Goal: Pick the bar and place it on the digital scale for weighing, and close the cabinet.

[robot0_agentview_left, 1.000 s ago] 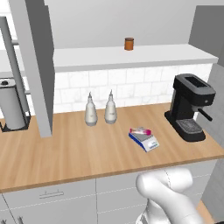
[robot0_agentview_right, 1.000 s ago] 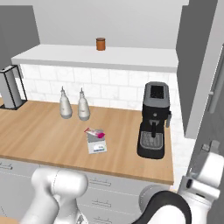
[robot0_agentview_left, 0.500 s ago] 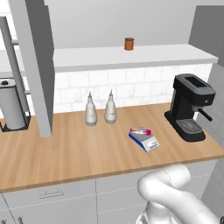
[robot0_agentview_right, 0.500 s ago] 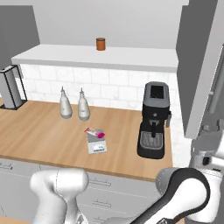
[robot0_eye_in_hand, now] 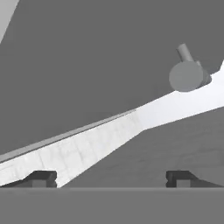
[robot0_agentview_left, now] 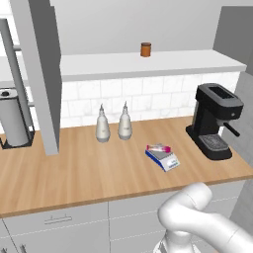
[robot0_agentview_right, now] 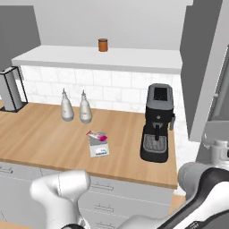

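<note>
White tiled wall [robot0_agentview_left: 163, 96] rises behind the wooden counter [robot0_agentview_left: 89, 173]; light grey drawers [robot0_agentview_left: 59, 222] sit below it

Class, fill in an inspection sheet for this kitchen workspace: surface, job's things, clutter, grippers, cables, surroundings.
Surface: wooden counter, level, white tile behind.
Job's things: pink bar already lies on the digital scale; grey cabinet door stands open over the counter's left part.
Clutter: two pale bottles side by side, black coffee machine, brown jar on the shelf, paper-towel holder.
Grippers: gripper open, fingers wide apart, holding nothing, facing a grey panel with a handle.
Cables: nothing seen.
Surroundings: grey drawers below the counter.
</note>
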